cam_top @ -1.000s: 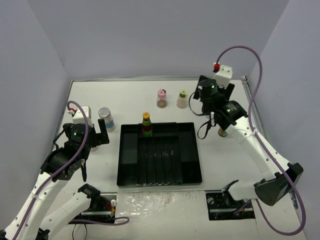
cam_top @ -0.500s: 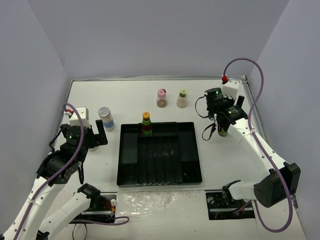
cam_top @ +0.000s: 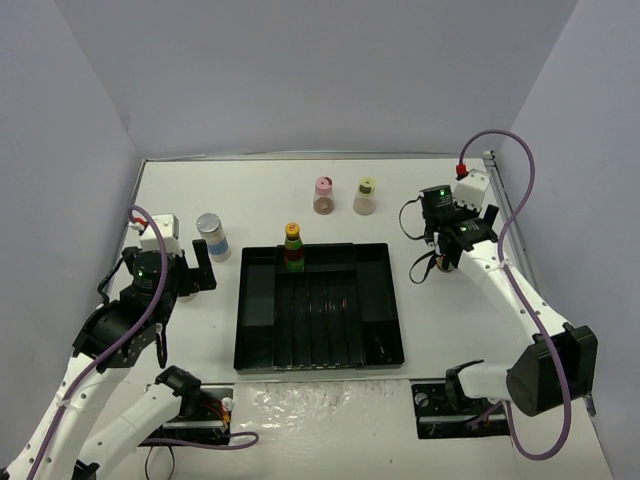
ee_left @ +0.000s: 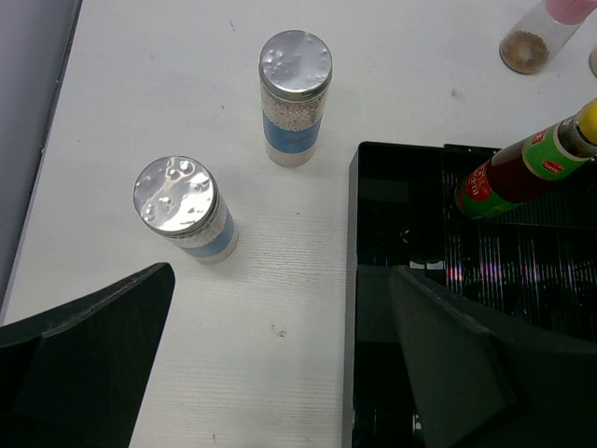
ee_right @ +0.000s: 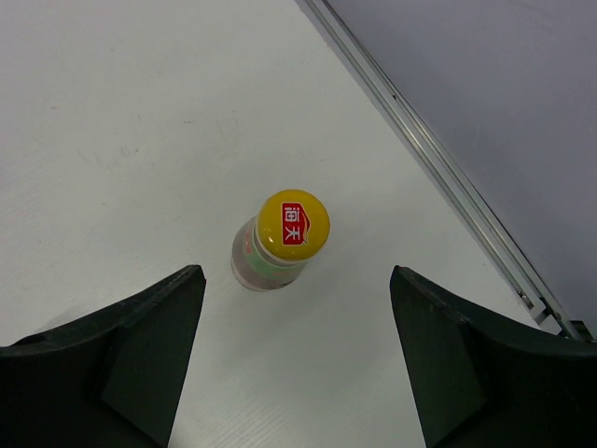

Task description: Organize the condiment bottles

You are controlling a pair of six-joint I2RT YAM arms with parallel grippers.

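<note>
At the left, our left hand (ee_left: pixel 280 373) is wide open and holds nothing. The nearer shaker (ee_left: pixel 182 213) and the farther shaker (ee_left: pixel 297 98) stand on the desk (ee_left: pixel 187 37) beside the black tray (ee_left: pixel 353 280). At the right, our right hand (ee_right: pixel 289 373) is also wide open and empty, and the yellow-capped bottle (ee_right: pixel 278 241) stands mid-frame, untouched. We think we should descend straight and grip below the cap.

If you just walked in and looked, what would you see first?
First, the big black tray in the middle, with one red-and-green bottle standing at its far edge. Left of it stand a far shaker and a near shaker, both with shiny silver lids. Far to the right, a yellow-capped bottle stands all alone.
</note>
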